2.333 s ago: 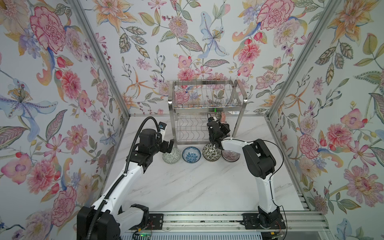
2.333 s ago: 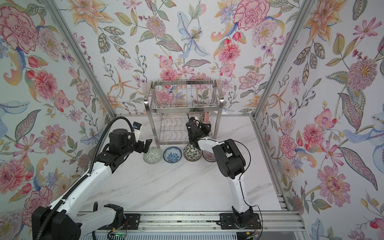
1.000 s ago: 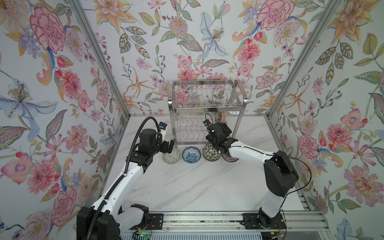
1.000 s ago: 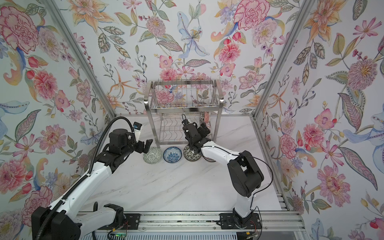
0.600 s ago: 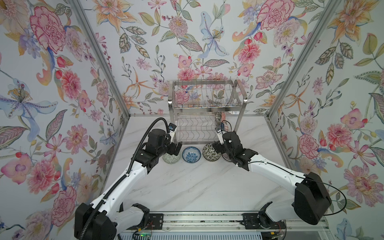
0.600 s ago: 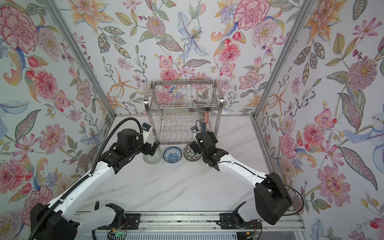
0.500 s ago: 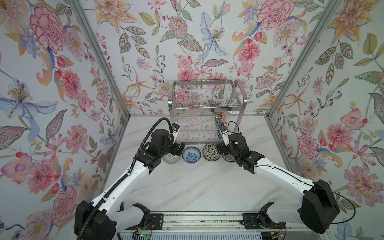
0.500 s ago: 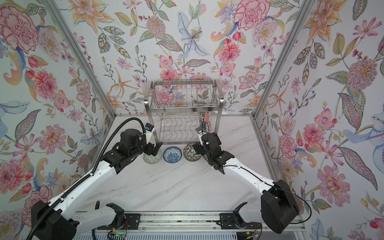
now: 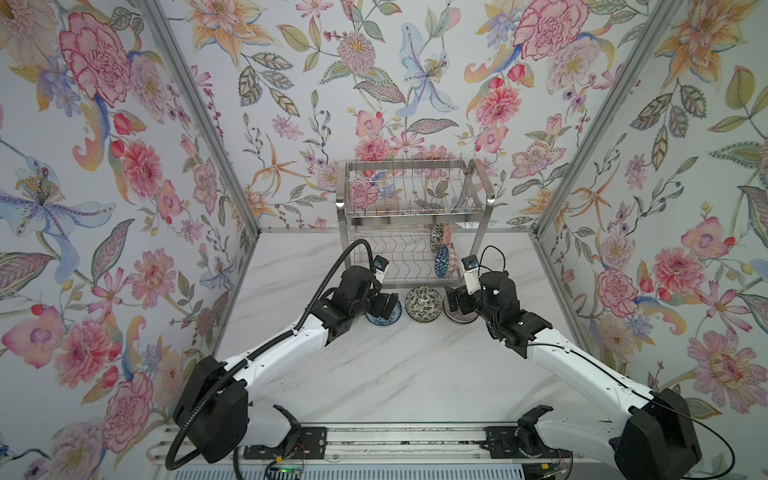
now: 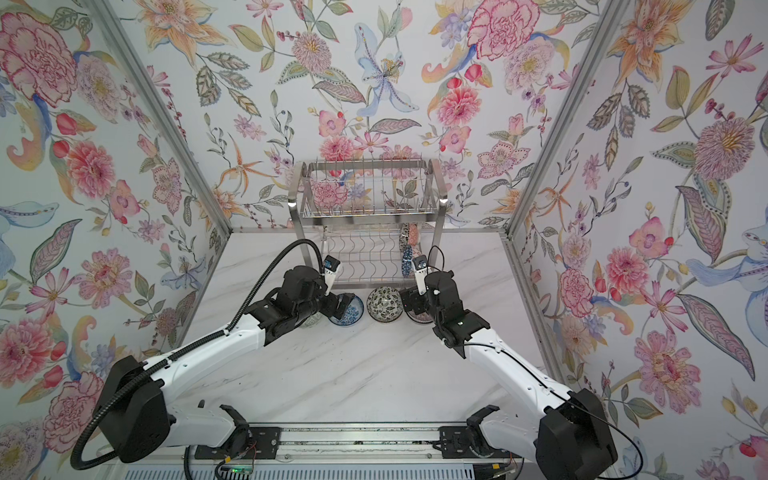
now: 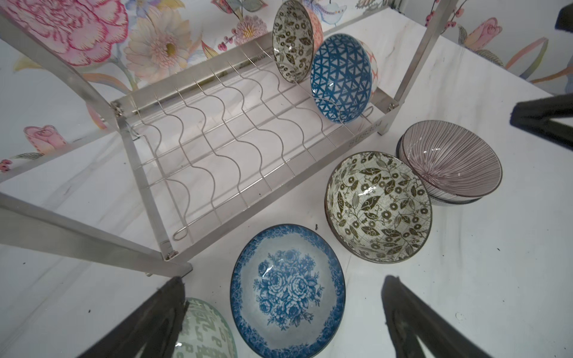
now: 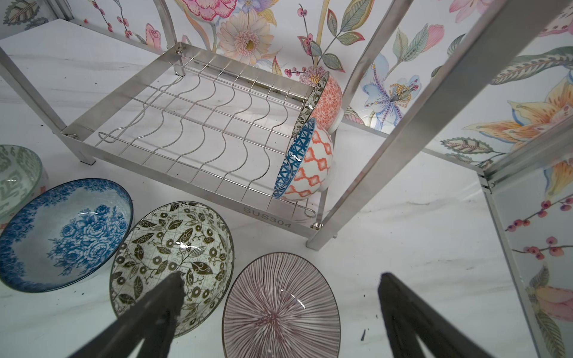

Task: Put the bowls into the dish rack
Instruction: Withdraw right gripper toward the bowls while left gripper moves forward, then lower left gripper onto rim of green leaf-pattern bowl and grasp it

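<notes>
My left gripper [image 11: 283,282], fingers [image 11: 148,325] spread, over the blue rose bowl [image 11: 288,297]; right gripper [image 12: 280,276], spread, over the striped bowl [image 12: 280,313]: only the left set to pinch a rim for the dish rack [image 12: 266,217].

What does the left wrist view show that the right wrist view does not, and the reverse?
Left wrist only: face-on insides of the triangle bowl and racked leaf bowl; what looks like a second bowl under the purple striped bowl. Right wrist only: the triangle bowl's orange lattice outside, nearly whole. Both: the dish rack, the blue rose bowl, the table leaf bowl.
</notes>
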`<control>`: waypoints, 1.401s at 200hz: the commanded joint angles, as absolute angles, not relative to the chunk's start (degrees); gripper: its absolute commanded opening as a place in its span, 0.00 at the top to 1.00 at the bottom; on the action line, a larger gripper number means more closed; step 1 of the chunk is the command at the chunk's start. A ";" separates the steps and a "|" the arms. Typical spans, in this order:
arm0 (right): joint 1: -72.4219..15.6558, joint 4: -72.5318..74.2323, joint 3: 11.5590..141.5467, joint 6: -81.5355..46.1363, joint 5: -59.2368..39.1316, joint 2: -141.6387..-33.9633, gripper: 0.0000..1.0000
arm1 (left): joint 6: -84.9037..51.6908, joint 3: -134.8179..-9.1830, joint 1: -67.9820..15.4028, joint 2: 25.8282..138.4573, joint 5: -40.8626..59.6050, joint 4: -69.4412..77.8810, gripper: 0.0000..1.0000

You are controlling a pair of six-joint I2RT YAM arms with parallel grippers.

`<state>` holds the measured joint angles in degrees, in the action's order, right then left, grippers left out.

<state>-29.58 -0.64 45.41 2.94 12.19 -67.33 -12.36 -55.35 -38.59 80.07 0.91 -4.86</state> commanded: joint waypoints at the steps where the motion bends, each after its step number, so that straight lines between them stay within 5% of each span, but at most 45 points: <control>1: -28.86 -0.96 44.58 0.40 10.60 -67.01 0.01 | -14.65 -54.35 -39.28 82.19 2.05 0.14 0.01; 114: -26.29 -4.17 44.57 -1.05 9.67 -64.65 0.01 | -18.63 -60.11 -40.61 99.61 6.80 8.25 0.04; 156: -26.02 -4.22 44.61 -1.14 9.55 -64.81 0.01 | -19.38 -62.11 -40.59 103.19 8.48 8.71 0.32; 212: -25.70 -4.24 44.38 -1.30 9.27 -64.78 0.01 | -19.07 -64.87 -40.60 106.28 8.00 7.56 0.47; 247: -25.64 -4.13 44.08 -1.30 9.32 -64.69 0.01 | -19.25 -66.39 -40.62 108.23 8.35 7.73 0.66; 280: -25.49 -4.14 43.77 -1.36 9.40 -64.27 0.01 | -19.25 -67.86 -40.51 109.81 8.52 7.34 0.72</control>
